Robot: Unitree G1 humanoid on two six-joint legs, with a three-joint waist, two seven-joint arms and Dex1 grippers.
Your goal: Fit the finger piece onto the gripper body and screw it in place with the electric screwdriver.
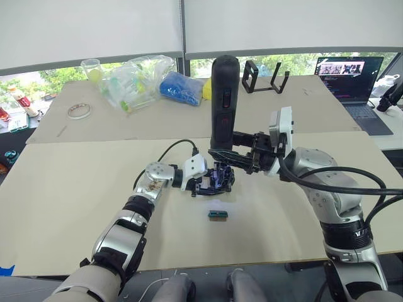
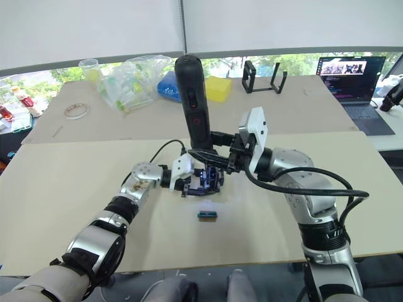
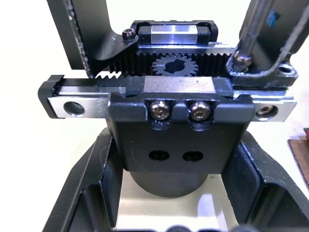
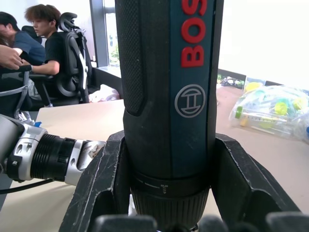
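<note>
Electric screwdriver (image 1: 225, 100) is a thick matte black cylinder with a knurled grip panel, red lettering and red buttons; it stands upright mid-worktop, right gripper (image 4: 169, 193) clenched around its lower barrel just above the ribbed collar. Gripper body (image 1: 217, 181) sits directly under it on the beige worktop (image 1: 75, 207): black machined block on a round base, toothed rack and small pinion gear on top, bright metal rail ends, two silver socket-head screws (image 3: 179, 110) on the front plate with two empty holes below them. Left gripper (image 1: 203, 182) is at the body's left side, its fingers (image 3: 84, 193) flanking the base; can't tell if they actually clamp it. Finger piece (image 3: 84, 36), flat black plastic, stands up from the rack on the body. The metal bit (image 3: 253, 26) comes down on the screw at the foot of the finger piece. Small green-and-brown block (image 1: 217, 215) lies on the worktop just near of the body. Far left: clear crinkled plastic bag (image 1: 135, 80) with green and yellow bits inside, a clear cup (image 1: 92, 68), a tape ring (image 1: 79, 111). Open black frame stand (image 1: 264, 77) far centre, laptop (image 1: 349, 78) far right.
</note>
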